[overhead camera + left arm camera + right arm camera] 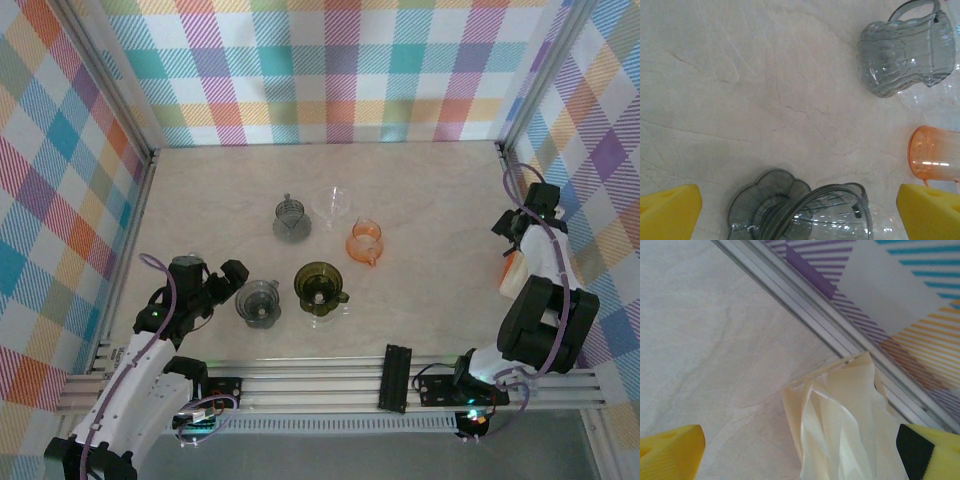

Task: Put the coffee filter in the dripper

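Note:
A stack of cream paper coffee filters stands against the right wall rail, seen from above as a pale pack. My right gripper is open with its yellow fingers on either side of the stack; from above it hangs at the right wall. A grey dripper lies low between the open yellow fingers of my left gripper. From above that dripper sits just right of the left gripper.
Other drippers stand mid-table: a dark olive one, an orange one, a second grey one and a clear one. The second grey dripper and the orange one lie ahead of my left gripper. Checked walls enclose the table.

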